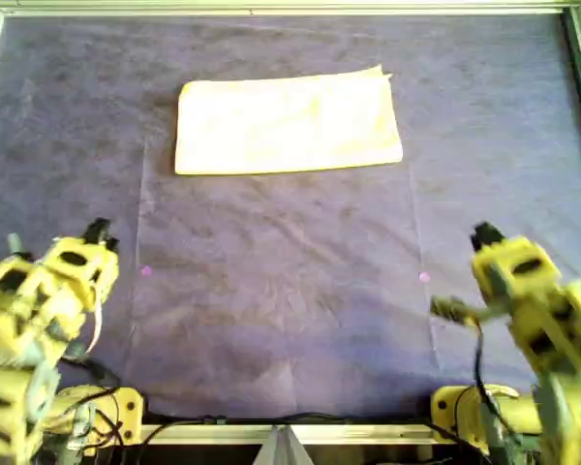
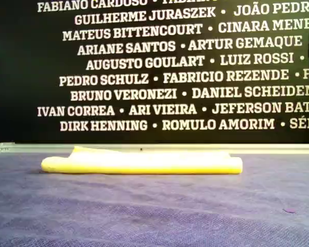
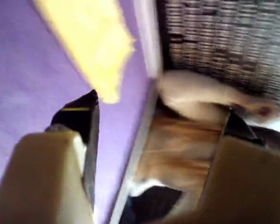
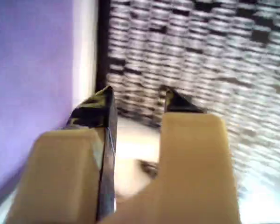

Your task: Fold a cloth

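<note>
The yellow cloth (image 1: 289,124) lies flat as a folded rectangle on the far middle of the purple sheet in the overhead view. In the exterior view the cloth (image 2: 144,163) is a low, doubled strip. One end of the cloth (image 3: 88,42) shows well beyond the open, empty left gripper (image 3: 162,105). The right gripper (image 4: 139,92) is open and holds nothing, with only sheet, rail and wall ahead of it. One yellow arm (image 1: 68,271) sits at the overhead view's bottom left and another arm (image 1: 528,281) at its bottom right, both far from the cloth. Which arm is which I cannot tell.
The dark purple sheet (image 1: 290,291) covers the table, creased. A pale rail (image 2: 278,148) runs along the far edge, and behind it stands a black wall with white names (image 2: 170,77). Cables and yellow arm bases (image 1: 107,407) line the near edge in the overhead view.
</note>
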Controlling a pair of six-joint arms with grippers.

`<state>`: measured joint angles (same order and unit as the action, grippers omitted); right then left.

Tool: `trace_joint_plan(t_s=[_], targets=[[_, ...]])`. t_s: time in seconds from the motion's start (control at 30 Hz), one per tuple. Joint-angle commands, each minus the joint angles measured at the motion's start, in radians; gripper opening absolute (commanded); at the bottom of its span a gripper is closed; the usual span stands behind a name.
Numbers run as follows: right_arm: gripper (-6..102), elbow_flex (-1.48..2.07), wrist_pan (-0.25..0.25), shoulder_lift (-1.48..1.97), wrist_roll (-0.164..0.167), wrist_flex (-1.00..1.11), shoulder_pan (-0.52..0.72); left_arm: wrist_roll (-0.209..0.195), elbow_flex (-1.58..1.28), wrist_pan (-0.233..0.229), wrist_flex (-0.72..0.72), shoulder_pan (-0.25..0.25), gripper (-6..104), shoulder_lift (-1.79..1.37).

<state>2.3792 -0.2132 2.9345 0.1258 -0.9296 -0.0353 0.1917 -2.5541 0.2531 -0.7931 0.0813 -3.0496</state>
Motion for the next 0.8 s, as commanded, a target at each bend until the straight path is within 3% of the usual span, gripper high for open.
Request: trace_joint_plan(t_s=[0.0,0.2,0.33,0.57,0.63,0.77], targets=[[43,0.206,-0.002,0.02,0.002,0.322,0.005,0.015,-0.086,0.006,0.089,-0.02,93,-0.02],[43,0.465,-0.002,0.02,0.0,0.709,0.005,0.006,-0.261,0.006,0.235,-0.021,94,-0.02],[43,0.586,-0.002,0.02,0.0,0.861,0.005,0.003,-0.387,0.006,0.374,-0.021,93,-0.02],[43,0.66,-0.003,0.012,-0.002,0.888,-0.003,0.015,-0.463,0.006,0.43,-0.02,92,-0.018],[43,0.658,-0.011,0.018,-0.014,0.888,-0.012,0.003,-0.463,0.006,0.43,-0.009,93,-0.018],[43,0.658,-0.018,0.011,0.0,0.893,-0.012,0.0,-0.462,0.006,0.43,-0.009,93,-0.012]])
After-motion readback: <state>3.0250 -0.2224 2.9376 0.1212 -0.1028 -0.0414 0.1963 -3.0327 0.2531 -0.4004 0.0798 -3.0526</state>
